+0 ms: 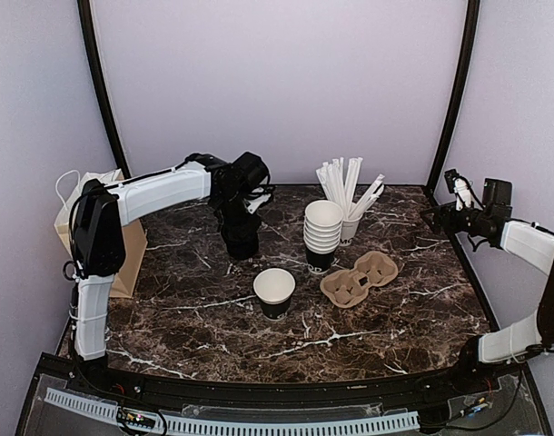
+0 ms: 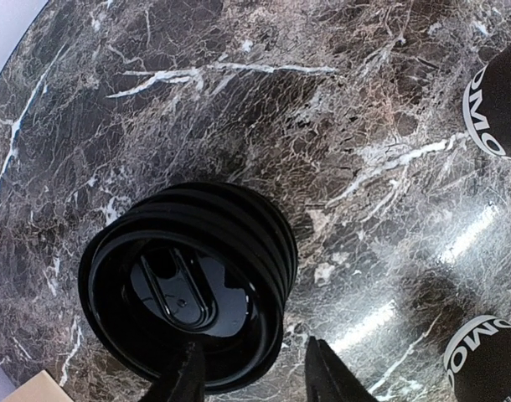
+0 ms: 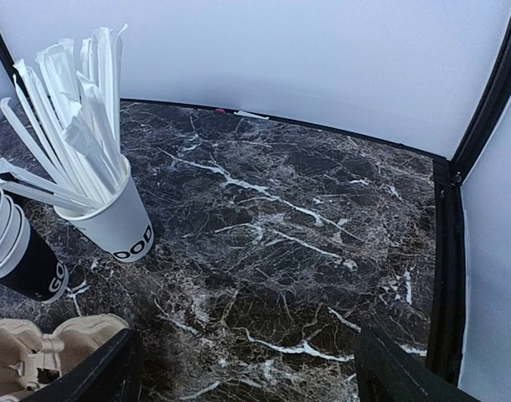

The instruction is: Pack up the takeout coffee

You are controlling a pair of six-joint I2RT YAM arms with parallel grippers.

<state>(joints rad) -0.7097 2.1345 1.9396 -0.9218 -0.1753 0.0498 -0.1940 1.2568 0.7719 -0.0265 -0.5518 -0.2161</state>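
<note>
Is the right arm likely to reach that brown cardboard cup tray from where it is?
Probably yes: the right claw stands open, and nothing stands between it and the brown cardboard cup tray, which lies close by its left side.

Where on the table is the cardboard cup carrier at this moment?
In the top view, the cardboard cup carrier lies right of centre, beside the stack of cups and right of the single open cup.

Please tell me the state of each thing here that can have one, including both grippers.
Single black cup: upright, without lid.
Lid stack: stacked; left gripper's fingers either side of its rim.
Left gripper: open, nothing gripped.
Right gripper: open, empty.
Cup pile: nested, upright, lidless.
Straw cup: upright, holding wrapped straws.
Cup carrier: flat, empty.
Paper bag: standing upright.
</note>
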